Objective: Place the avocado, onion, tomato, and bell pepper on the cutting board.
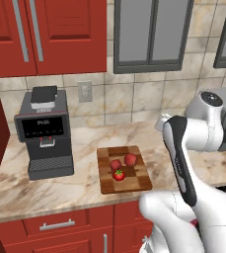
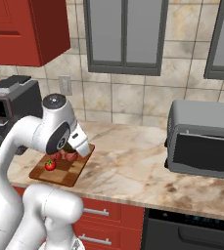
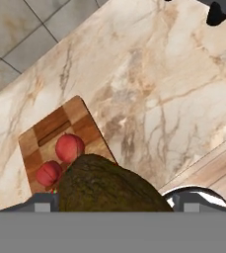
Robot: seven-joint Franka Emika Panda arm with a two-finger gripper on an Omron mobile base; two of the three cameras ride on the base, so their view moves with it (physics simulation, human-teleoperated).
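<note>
Dark olive avocado [image 3: 109, 185] sits pinched between the gripper [image 3: 112, 200] fingers, above the marble counter [image 3: 173, 99]. At ten o'clock beyond it in the hand view, the checkered cutting board [image 1: 107, 185] carries the tomato [image 1: 118, 175] and two plain reddish items [image 1: 131, 159].

No text, label, brand or number can be read here. The coffee machine [image 1: 44, 131] on the counter [image 1: 80, 188] has a dark front display with a few faint pale marks across it, too small and blurred to make out as letters or digits. The toaster oven [image 2: 204, 139] shows plain faces with no writing, and the wall outlet [image 1: 85, 91] is just as bare.
</note>
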